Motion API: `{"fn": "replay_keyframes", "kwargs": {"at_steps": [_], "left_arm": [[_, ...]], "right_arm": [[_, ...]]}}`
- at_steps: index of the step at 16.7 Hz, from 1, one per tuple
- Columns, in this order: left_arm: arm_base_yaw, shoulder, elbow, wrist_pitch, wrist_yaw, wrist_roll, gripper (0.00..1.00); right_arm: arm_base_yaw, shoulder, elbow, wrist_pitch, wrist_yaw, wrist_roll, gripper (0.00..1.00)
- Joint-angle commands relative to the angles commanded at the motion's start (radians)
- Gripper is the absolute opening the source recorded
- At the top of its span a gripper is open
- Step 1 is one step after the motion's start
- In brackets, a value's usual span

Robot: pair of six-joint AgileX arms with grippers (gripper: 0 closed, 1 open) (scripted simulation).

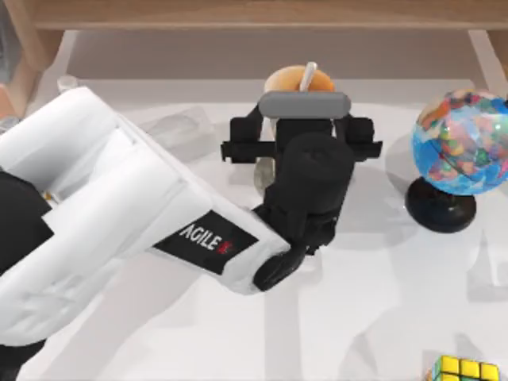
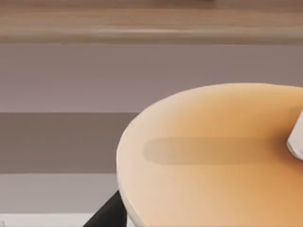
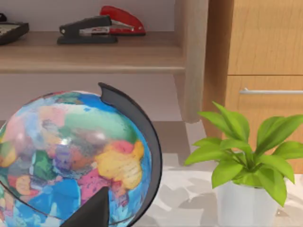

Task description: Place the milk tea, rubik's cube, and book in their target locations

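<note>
Probably a rendered office desk; globe (image 3: 71, 156), staplers (image 3: 102, 26), potted plant (image 3: 246, 165), wooden shelf (image 3: 90, 56).

Milk tea (image 1: 295, 79) at table's far middle, left gripper (image 1: 302, 147) over it, probably around cup. Globe (image 1: 463, 143) right of it. Rubik's cube (image 1: 463, 370) near right corner. Stapler (image 3: 102, 26) on shelf behind globe; plant (image 3: 246, 156) beside globe.

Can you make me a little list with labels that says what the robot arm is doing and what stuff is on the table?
Working arm: left gripper, over the milk tea
Drink: tall milk tea cup with orange top and white straw, at the table's far middle
Close-up: orange lid fills much of the left wrist view
Globe: colourful globe on black stand, right of the cup
Cube: small rubik's cube, yellow face, near right corner
Plant: green potted plant, beside the globe
Shelf: red and black staplers
</note>
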Motion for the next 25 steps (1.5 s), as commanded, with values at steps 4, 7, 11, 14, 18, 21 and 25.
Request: {"fn": "replay_keyframes", "kwargs": {"at_steps": [4, 7, 11, 14, 18, 21, 25], "left_arm": [[0.0, 0.0, 0.0, 0.0, 0.0, 0.0, 1.0], [0.0, 0.0, 0.0, 0.0, 0.0, 0.0, 1.0], [-0.016, -0.018, -0.033, 0.012, -0.019, -0.004, 1.0], [-0.04, -0.039, -0.076, 0.027, -0.043, -0.008, 1.0], [-0.054, -0.05, -0.093, 0.036, -0.056, -0.011, 1.0], [-0.053, -0.062, -0.093, 0.017, -0.058, -0.011, 1.0], [-0.07, -0.152, -0.103, -0.06, -0.076, -0.015, 1.0]], "right_arm": [[0.0, 0.0, 0.0, 0.0, 0.0, 0.0, 1.0], [0.0, 0.0, 0.0, 0.0, 0.0, 0.0, 1.0], [0.0, 0.0, 0.0, 0.0, 0.0, 0.0, 1.0], [0.0, 0.0, 0.0, 0.0, 0.0, 0.0, 1.0], [0.0, 0.0, 0.0, 0.0, 0.0, 0.0, 1.0], [0.0, 0.0, 0.0, 0.0, 0.0, 0.0, 1.0], [0.0, 0.0, 0.0, 0.0, 0.0, 0.0, 1.0]]}}
